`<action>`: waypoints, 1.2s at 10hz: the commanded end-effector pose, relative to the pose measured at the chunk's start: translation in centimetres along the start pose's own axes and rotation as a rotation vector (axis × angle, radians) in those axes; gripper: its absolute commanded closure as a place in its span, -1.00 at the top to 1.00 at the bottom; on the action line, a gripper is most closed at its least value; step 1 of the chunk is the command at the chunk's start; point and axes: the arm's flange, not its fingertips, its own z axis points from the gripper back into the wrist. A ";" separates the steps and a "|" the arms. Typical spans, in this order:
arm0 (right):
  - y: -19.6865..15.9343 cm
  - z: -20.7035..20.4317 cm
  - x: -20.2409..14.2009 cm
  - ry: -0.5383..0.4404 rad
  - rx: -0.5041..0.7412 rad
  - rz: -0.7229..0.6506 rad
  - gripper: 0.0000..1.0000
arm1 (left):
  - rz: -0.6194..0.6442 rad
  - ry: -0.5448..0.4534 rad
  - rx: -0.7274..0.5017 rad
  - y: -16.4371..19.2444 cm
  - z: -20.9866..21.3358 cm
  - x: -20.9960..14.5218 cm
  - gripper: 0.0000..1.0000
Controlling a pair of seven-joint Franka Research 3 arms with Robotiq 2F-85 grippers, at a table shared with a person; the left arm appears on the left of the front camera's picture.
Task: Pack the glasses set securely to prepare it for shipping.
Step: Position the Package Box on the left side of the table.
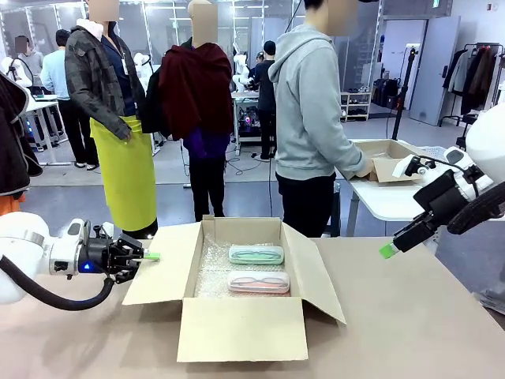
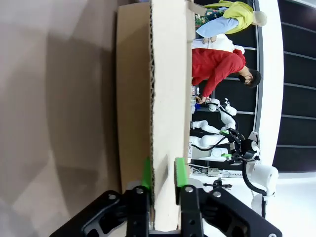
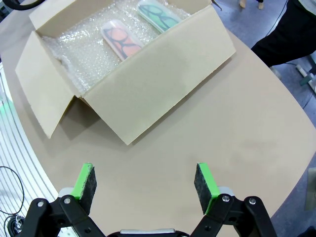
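The glasses set lies on bubble wrap inside an open brown cardboard box (image 1: 241, 328): a mint green case (image 1: 256, 254) at the far side and a pale pink case (image 1: 259, 282) nearer me. My left gripper (image 1: 150, 256) is at the outer edge of the box's left flap (image 1: 162, 264). In the left wrist view its green pads (image 2: 146, 173) stand on either side of that flap (image 2: 170, 98), shut on it. My right gripper (image 1: 387, 251) hangs open above the table to the right of the box. Its wrist view looks down past the open right gripper (image 3: 146, 182) at the box (image 3: 148, 84), with the pink case (image 3: 122, 38) and green case (image 3: 159, 15) inside.
All four box flaps are folded outward. A person in a grey hoodie (image 1: 312, 110) stands at the far side, hands on another cardboard box (image 1: 390, 162) on a white side table. Bare tabletop (image 1: 418, 316) lies right of the box.
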 end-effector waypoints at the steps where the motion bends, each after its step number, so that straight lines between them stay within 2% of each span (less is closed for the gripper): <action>1: 0.3 -0.1 0.2 0.001 0.002 -0.022 1.00 | -0.004 0.003 -0.029 -1.5 0.3 -0.8 -1.00; 3: 0.3 -0.1 0.2 0.001 0.002 -0.022 1.00 | -0.027 0.067 0.009 -1.6 -0.6 -1.5 -1.00; 4: 0.3 -0.1 0.2 0.001 0.002 -0.022 1.00 | -0.018 0.003 -0.010 -1.3 0.1 -0.1 -1.00; 9: 0.3 -0.1 0.2 0.001 0.002 -0.022 1.00 | -0.018 0.003 -0.010 -1.3 0.1 -0.1 -1.00; 10: 0.3 -0.1 0.2 0.001 0.002 -0.022 1.00 | -0.022 0.013 -0.005 -1.4 -0.1 -0.2 -0.93; 12: 0.3 -0.1 0.2 0.001 0.002 -0.022 1.00 | 0.010 0.089 0.040 -0.2 4.2 0.7 -0.94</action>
